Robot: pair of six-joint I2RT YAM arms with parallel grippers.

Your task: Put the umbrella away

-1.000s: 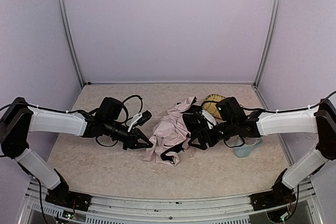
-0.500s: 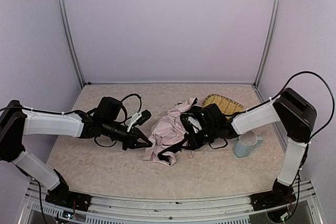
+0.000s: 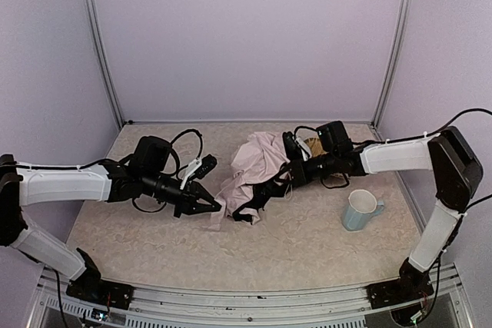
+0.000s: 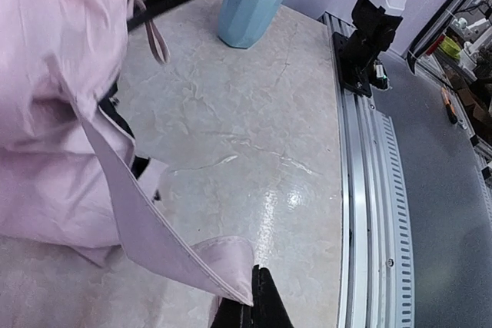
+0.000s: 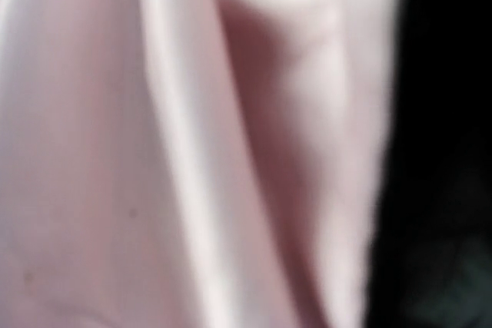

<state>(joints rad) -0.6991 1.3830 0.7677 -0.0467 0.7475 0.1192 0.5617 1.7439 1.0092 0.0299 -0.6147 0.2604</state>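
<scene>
The umbrella (image 3: 250, 167) is a crumpled heap of pale pink fabric with black lining in the middle of the table. My left gripper (image 3: 214, 207) is at its near left corner. In the left wrist view, that gripper (image 4: 260, 282) is shut, pinching the hem of the umbrella (image 4: 54, 74), and a strip of fabric runs taut from it. My right gripper (image 3: 286, 170) is buried in the umbrella's right side, holding that side raised off the table. Blurred pink umbrella cloth (image 5: 192, 151) fills the right wrist view, so its fingers are hidden there.
A pale blue mug (image 3: 360, 210) stands right of the umbrella, also in the left wrist view as the mug (image 4: 247, 7). A woven bamboo tray (image 3: 314, 145) lies mostly hidden behind the right arm. The metal rail (image 4: 361, 213) runs along the table's near edge.
The right gripper closed into the umbrella and drew its right side up and toward the back. The mug is now uncovered. The left gripper stayed shut on the hem and shifted slightly left.
</scene>
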